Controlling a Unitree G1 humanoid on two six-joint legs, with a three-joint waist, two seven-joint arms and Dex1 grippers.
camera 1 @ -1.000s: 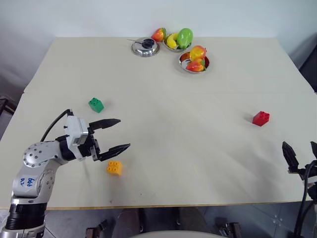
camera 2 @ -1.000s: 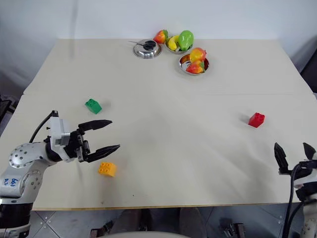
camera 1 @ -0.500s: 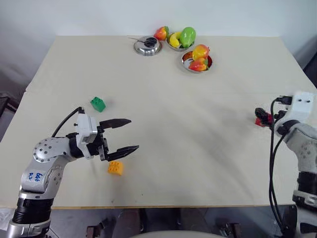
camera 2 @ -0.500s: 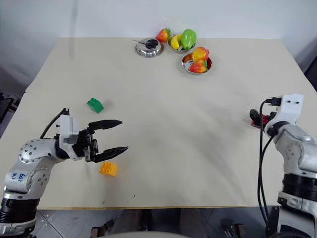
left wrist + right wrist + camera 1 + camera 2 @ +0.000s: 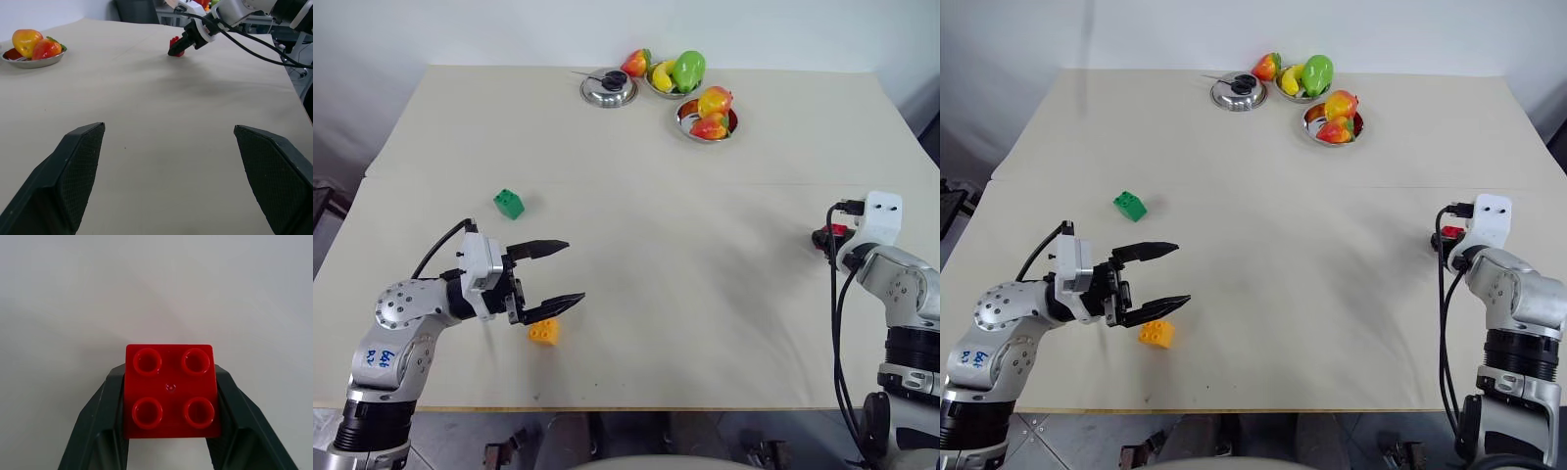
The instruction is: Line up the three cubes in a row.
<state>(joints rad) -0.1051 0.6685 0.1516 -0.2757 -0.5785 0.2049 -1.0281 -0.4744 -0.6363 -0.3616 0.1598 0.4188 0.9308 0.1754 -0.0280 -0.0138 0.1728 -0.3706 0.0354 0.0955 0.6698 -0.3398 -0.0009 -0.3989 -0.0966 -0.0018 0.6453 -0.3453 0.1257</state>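
Currently the right tool clamps the studded red cube on the bare beige worktop; the left tool is spread beside the orange-yellow cube.

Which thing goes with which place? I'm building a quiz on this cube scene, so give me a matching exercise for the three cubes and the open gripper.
Things:
1. red cube
2. green cube
3. orange-yellow cube
4. left gripper

Places:
A. alone on the table's left part
B. clamped between the right gripper's fingers
C. hanging open, holding nothing
D. on the table just beneath the open fingers

Pairs: 1-B, 2-A, 3-D, 4-C
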